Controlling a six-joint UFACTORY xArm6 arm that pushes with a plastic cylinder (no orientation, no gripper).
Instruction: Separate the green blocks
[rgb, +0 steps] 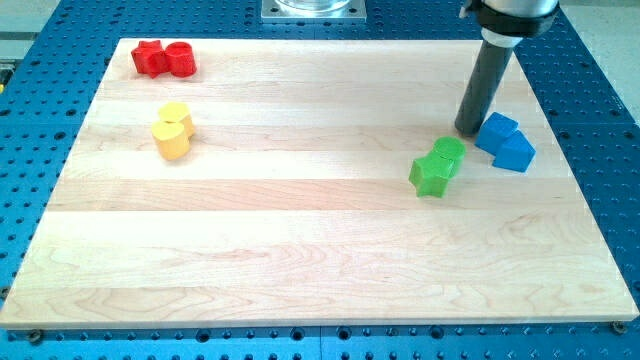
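Two green blocks touch each other at the view's right of the wooden board (300, 220): a green star-shaped block (431, 174) in front and a green round block (449, 152) just behind it to the right. My tip (468, 130) stands just above and to the right of the green round block, a small gap away, and right beside the left edge of the blue blocks.
Two blue blocks (505, 142) touch each other just right of my tip. Two yellow blocks (173, 131) sit together at the view's left. Two red blocks (164, 59) sit at the top left corner. A blue perforated table (600, 120) surrounds the board.
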